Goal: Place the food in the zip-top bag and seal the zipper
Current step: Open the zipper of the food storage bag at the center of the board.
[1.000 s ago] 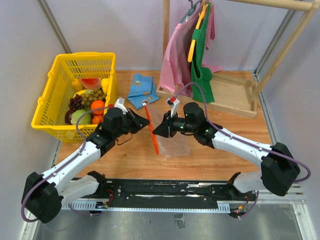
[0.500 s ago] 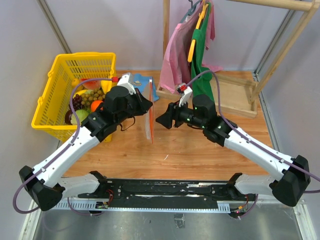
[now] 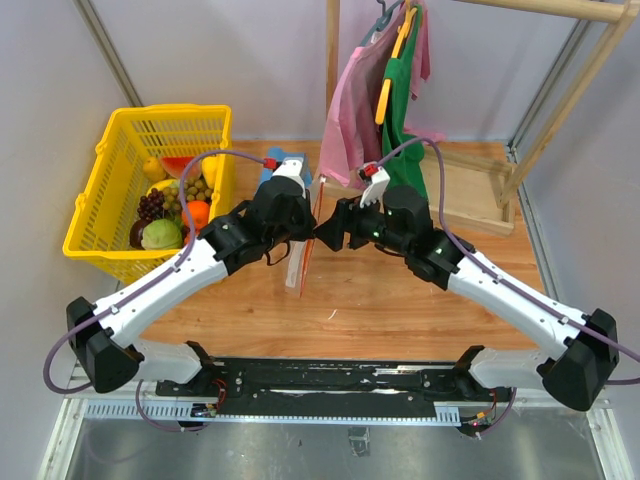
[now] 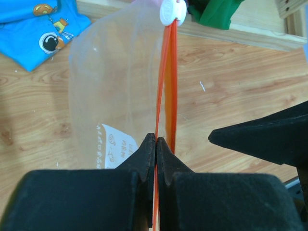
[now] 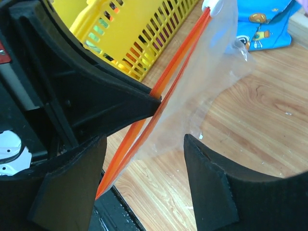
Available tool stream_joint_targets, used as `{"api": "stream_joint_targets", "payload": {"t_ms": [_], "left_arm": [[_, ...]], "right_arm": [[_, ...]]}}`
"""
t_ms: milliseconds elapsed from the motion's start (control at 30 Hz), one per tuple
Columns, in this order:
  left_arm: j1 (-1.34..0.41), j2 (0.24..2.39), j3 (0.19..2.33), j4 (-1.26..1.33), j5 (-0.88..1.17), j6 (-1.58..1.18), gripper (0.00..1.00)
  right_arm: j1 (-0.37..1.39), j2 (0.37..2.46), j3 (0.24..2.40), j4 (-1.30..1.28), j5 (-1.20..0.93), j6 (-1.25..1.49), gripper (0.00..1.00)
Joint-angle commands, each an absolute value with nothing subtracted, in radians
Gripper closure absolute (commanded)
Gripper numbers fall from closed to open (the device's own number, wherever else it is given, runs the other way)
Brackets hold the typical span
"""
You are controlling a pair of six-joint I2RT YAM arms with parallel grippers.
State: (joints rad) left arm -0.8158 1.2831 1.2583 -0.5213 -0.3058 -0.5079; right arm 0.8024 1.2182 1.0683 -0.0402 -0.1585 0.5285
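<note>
Hard to read from overhead: the clear bag (image 3: 296, 268), only a pale sheen hanging edge-on over the desk (image 3: 400, 310), where the two arms meet. Plainer from the left wrist, as a see-through sheet with a printed white label low down, lower edge cut off behind the black fingers. Red zipper (image 4: 168, 82) running up and away from that camera to a white slider (image 4: 172, 11) at the far end; near end lost below the frame. Left end effector (image 4: 155, 142) pressed together on the zipper, tips meeting with the strip pinched between them. Right end effector (image 5: 143, 144) standing apart, one finger either side of the bag's upper edge; zipper passing close along the inner face of the left-hand finger in that view, contact impossible to tell; nothing gripped. Upper left of the right wrist view filled by the other arm's black tip, covering part of the strip. Toy fruit (image 3: 172, 205) in the yellow basket (image 3: 95, 215) at the left rear of the desk, well apart from the bag: grapes, an orange piece, a green one, a watermelon slice, others half hidden beneath. Blue cloth (image 4: 38, 29) flat on the desk behind the bag, mostly covered by the left arm from above.
</note>
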Motion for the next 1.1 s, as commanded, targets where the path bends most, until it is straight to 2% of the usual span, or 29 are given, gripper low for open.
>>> {"api": "stream_joint_targets", "payload": {"t_ms": [0,233,500,833,1067], "left_arm": [[-0.844,1.306,1.261,-0.504,-0.344,-0.509,1.00],[-0.869,1.317,1.266,-0.490,-0.344,-0.527,1.00],[-0.871,1.298,1.265,-0.490,-0.343,-0.538,1.00],[-0.882,1.305,1.266,-0.474,-0.326,-0.566,1.00],[-0.891,1.298,1.264,-0.462,-0.335,-0.584,1.00]], "right_arm": [[0.810,1.251,1.034,-0.047,-0.124,0.587,0.34],[0.804,1.263,1.000,-0.096,-0.039,0.621,0.38],[0.792,1.257,0.985,-0.188,0.061,0.653,0.52],[0.790,1.284,0.984,0.008,-0.163,0.654,0.50],[0.790,1.316,0.991,0.028,-0.158,0.712,0.53]]}}
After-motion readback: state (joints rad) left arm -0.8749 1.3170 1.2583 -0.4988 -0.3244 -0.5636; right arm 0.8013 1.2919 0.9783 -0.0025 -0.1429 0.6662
